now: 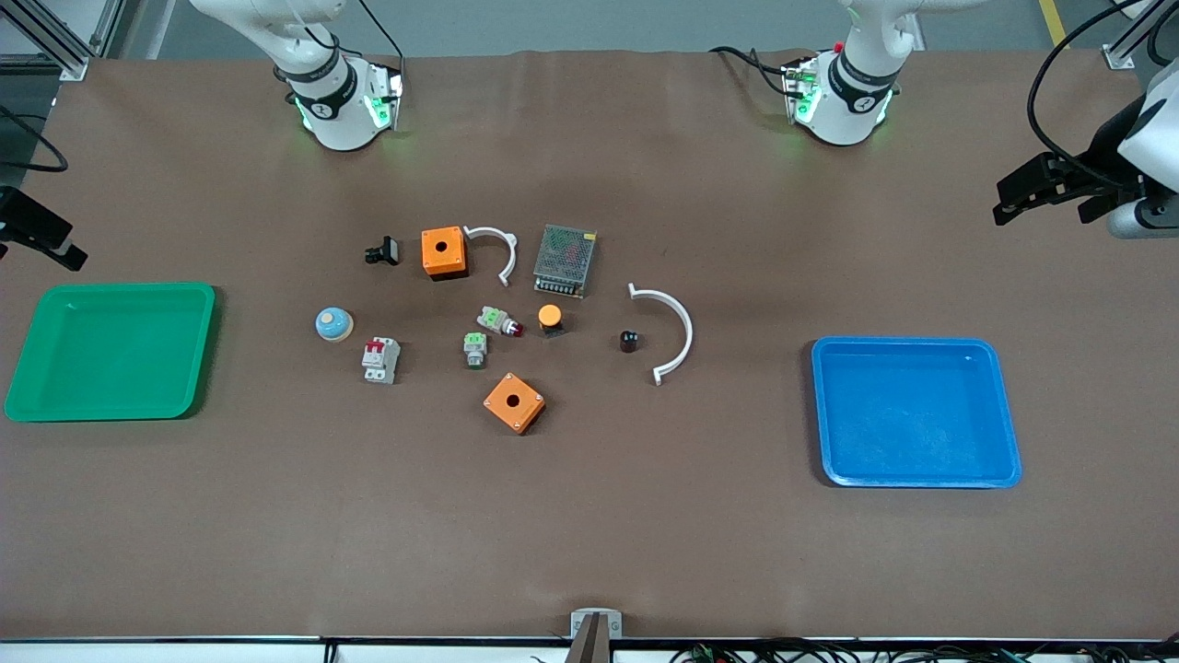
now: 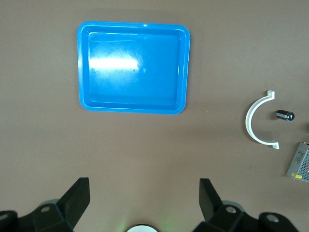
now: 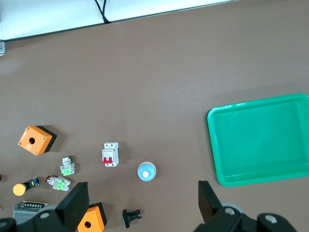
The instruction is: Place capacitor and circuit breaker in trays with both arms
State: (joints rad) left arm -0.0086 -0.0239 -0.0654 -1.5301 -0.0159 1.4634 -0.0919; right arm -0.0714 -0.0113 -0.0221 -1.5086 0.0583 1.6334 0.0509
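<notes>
The left tool is hanging released, fingers spread wide, over bare surface at the left arm's end, with the blue tray lying below it. The right tool is also hanging released, fingers wide apart, over the surface at the right arm's end near the green tray. Both arms are waiting at the edges.

The capacitor is lying on the surface just beside the larger white curved bracket, inside its arc, well apart from the blue tray. The circuit breaker is sitting with its red levers showing, near the blue-topped round button and between the green tray and the orange box nearer the front camera. Both trays are lying with nothing in them.
</notes>
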